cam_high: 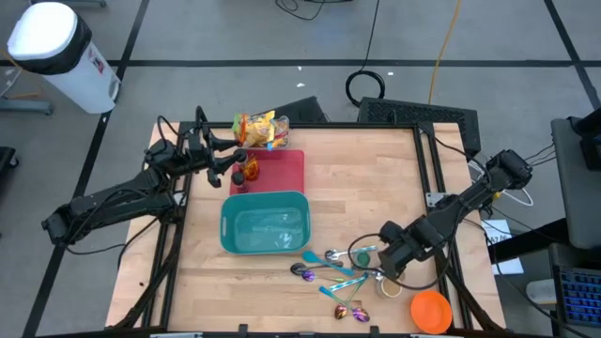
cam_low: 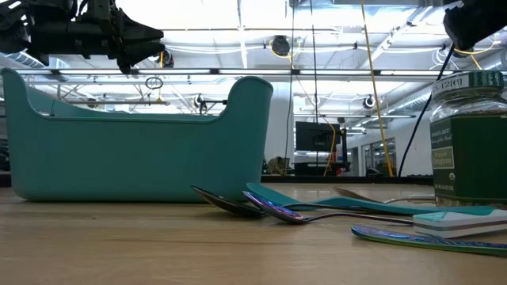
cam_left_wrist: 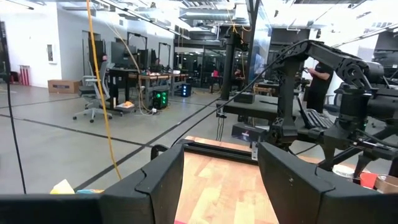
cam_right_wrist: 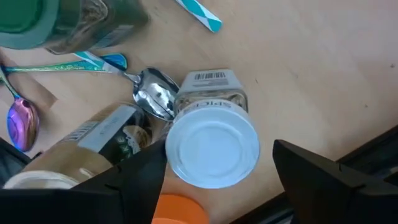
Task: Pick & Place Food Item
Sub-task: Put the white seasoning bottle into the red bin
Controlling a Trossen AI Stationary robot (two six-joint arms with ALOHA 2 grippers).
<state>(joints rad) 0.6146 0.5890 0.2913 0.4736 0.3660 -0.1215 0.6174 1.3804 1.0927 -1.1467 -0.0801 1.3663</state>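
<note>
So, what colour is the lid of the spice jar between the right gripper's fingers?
White, on the clear glass spice jar; the right wrist view shows it best.

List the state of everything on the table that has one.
Teal bin: upright, looks empty.
White-lidded jar: upright, lid on, not gripped.
Green-lidded jar: upright, lid on.
Spoons: lying flat, scattered.
Snack bag: lying at table's far edge.
Left end effector: open, raised.
Right end effector: open, straddling the white-lidded jar.

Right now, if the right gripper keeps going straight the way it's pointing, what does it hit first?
Most likely the white-lidded spice jar. The right gripper points down at it with open fingers either side of the lid. A spoon lies just beside the jar; how far above the lid the gripper sits is unclear.
</note>
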